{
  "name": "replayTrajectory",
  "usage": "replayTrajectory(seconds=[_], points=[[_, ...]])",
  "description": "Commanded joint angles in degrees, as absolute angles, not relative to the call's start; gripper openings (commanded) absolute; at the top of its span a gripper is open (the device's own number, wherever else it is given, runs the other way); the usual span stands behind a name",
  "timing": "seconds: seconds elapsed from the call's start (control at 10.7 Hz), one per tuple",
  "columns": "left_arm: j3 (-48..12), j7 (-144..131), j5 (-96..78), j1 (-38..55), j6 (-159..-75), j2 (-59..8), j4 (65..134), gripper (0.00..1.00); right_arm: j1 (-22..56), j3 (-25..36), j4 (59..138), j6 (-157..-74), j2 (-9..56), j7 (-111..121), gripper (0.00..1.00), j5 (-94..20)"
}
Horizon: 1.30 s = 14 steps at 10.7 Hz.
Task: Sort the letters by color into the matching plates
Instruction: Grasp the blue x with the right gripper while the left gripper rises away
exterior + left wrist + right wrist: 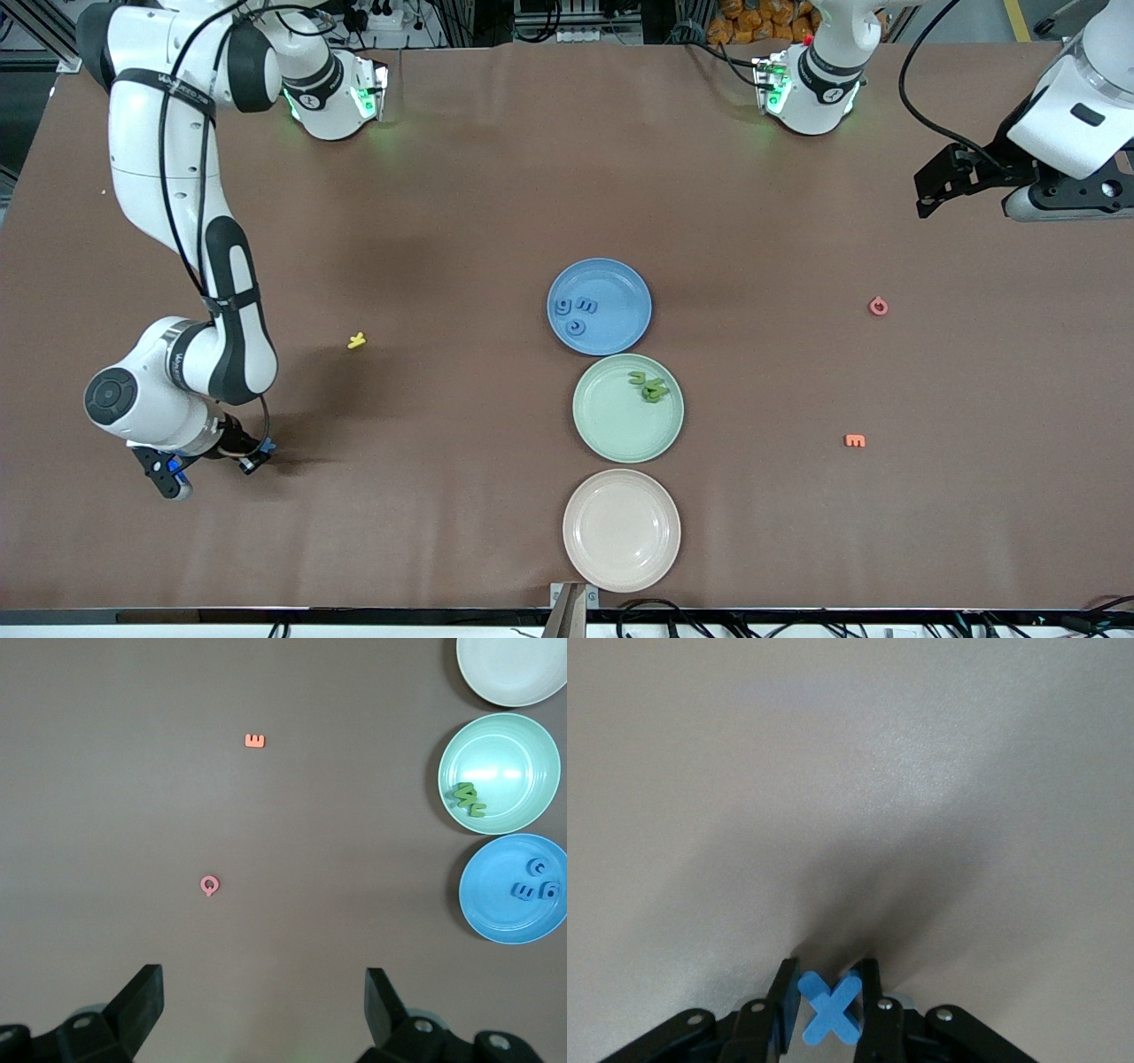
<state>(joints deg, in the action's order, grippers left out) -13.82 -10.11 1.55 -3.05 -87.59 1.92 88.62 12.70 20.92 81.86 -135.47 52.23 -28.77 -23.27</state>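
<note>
My right gripper (259,456) is low over the table at the right arm's end, shut on a blue X letter (830,1008) held between its fingers (868,988). The sky blue plate (625,292) holds three blue letters (578,312). The mint green plate (611,425), just nearer the front camera, holds a small cluster of green letters (649,386). Both plates also show in the left wrist view, blue (496,904) and green (514,753). My left gripper (930,190) waits open and empty, high over the left arm's end of the table (264,979).
A beige plate (621,558) lies nearest the front camera, in line with the other two. A yellow letter (356,340) lies toward the right arm's end. A pink letter (877,306) and an orange letter (854,440) lie toward the left arm's end.
</note>
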Motion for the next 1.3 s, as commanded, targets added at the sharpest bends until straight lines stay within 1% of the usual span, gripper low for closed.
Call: replayTrajectory(seconds=[0.0,0.28,0.47,0.75,0.93,1.02,1.21], points=[[-14.2,-9.6,1.6,-3.3,-87.0,1.9,88.1,1.00,12.7,20.0,81.8,-136.8,53.1,-27.3,0.28,-23.6],[-14.1,-9.5,1.5,-3.4,-87.3,1.3,88.0,1.00,12.7,20.1,81.8,-136.5,52.7,-22.2,0.22,-23.4],[-14.1,-9.4,1.5,-3.1,-87.5,1.3,87.9,1.00,12.7,20.1,81.7,-136.3,52.6,-18.1,0.21,-22.7],[-14.3,-9.4,1.4,-3.3,-87.3,1.9,88.0,1.00,12.6,20.1,81.5,-135.6,51.8,-10.5,0.21,-16.0],[-14.0,-9.0,1.4,-3.4,-87.2,1.9,88.0,1.00,12.6,20.1,80.9,-131.6,50.7,-2.1,0.21,-14.2],[-13.9,-8.9,1.4,-3.4,-87.2,1.9,88.0,1.00,12.7,20.0,80.4,-131.1,50.1,-1.1,0.21,-14.4],[-13.9,-8.9,1.4,-3.4,-87.2,1.9,88.0,1.00,14.0,19.5,79.6,-127.2,47.8,-0.1,0.22,-14.2]])
